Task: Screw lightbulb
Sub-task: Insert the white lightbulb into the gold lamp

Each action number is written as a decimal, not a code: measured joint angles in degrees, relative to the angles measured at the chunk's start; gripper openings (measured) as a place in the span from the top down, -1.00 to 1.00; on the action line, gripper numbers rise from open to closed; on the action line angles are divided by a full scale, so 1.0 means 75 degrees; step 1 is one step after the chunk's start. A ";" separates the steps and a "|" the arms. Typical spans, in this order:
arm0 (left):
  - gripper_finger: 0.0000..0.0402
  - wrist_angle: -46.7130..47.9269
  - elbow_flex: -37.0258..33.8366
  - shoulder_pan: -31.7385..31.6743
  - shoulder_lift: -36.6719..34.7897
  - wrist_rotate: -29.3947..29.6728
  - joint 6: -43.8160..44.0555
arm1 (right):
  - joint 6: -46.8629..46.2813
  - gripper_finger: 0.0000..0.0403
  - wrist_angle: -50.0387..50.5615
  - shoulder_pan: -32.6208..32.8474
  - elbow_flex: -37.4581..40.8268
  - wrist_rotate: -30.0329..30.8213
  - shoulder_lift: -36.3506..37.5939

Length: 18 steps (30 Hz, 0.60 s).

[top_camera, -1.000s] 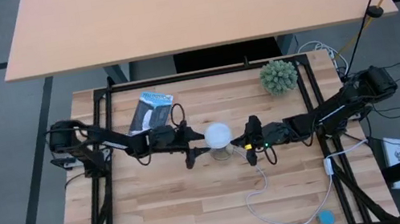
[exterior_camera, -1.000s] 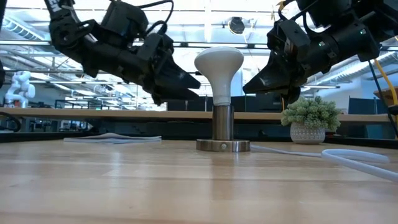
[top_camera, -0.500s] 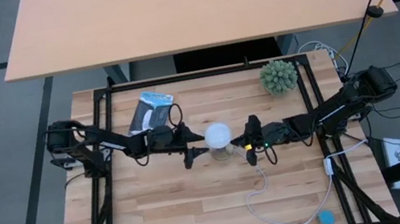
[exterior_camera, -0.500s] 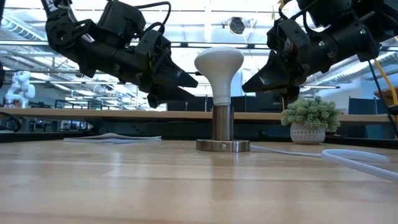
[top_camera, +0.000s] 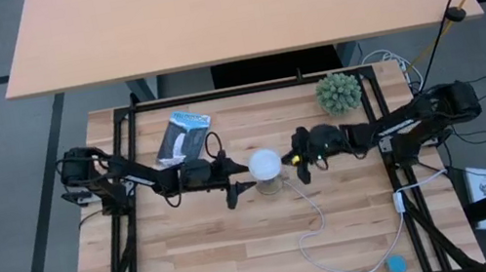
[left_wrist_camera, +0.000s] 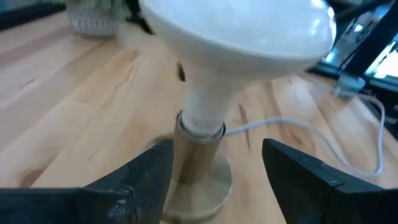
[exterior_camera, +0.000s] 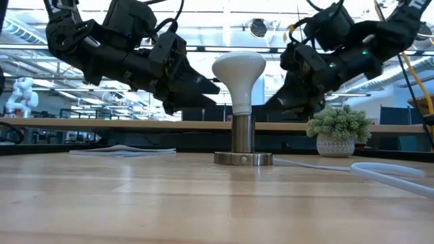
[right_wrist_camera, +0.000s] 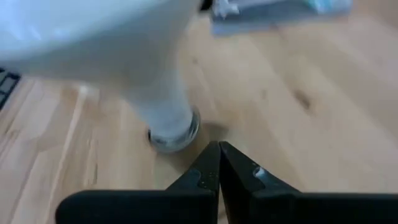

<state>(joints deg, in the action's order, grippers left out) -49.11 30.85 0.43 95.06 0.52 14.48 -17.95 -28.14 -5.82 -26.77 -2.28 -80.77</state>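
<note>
The white lightbulb (top_camera: 265,163) stands upright at the table's middle, narrow end down in a cylindrical socket (exterior_camera: 243,139) on a round base (exterior_camera: 243,159). My left gripper (top_camera: 236,179) is just left of it and open. In the left wrist view its fingers (left_wrist_camera: 144,180) stand on either side of the socket (left_wrist_camera: 194,163), short of it and touching nothing. My right gripper (top_camera: 299,158) is shut, close to the bulb's right and far side. In the right wrist view its tips (right_wrist_camera: 219,155) are clear of the bulb's neck (right_wrist_camera: 163,118).
A spiky green plant in a pot (top_camera: 339,92) stands at the far right. A blue and white packet (top_camera: 181,134) lies at the far left. A white cord (top_camera: 316,228) runs from the socket's base toward the near right edge, with a small blue object (top_camera: 396,264) near it.
My right gripper, still shut, has swung toward the table's far edge, from beside the bulb's right side to its right and far side. The lightbulb and my left gripper have stayed where they were.
</note>
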 joint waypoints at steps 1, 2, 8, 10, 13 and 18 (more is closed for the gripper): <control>-0.24 -0.0264 0.0002 0.0000 0.0129 -0.0001 0.0002 | 0.0352 1.00 -0.0121 -0.0196 -0.0002 -0.0198 -0.0026; -0.24 -0.0438 0.0006 0.0000 0.0255 -0.0001 0.0004 | 0.0601 1.00 -0.0183 -0.0397 -0.0005 -0.0363 -0.0086; -0.24 -0.0794 0.0405 -0.0003 0.0977 -0.0356 0.0035 | 0.0163 1.00 -0.1533 -0.1344 0.0003 -0.2311 -0.1033; -0.24 -0.0778 0.0492 0.0002 0.1041 -0.0528 0.0042 | -0.0034 1.00 -0.2204 -0.1208 0.0003 -0.2369 -0.1322; -0.24 -0.0788 0.0533 0.0058 0.1039 -0.0610 0.0028 | -0.0038 1.00 -0.2905 -0.0854 0.0003 -0.2132 -0.1620; -0.24 -0.0780 0.0530 0.0031 0.0997 -0.0619 0.0029 | -0.0130 1.00 -0.2904 -0.0558 0.0003 -0.1675 -0.1727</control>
<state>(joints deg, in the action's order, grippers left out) -54.96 34.83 0.66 102.54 -4.13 14.70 -18.93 -49.92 -10.01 -26.74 -14.84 -93.73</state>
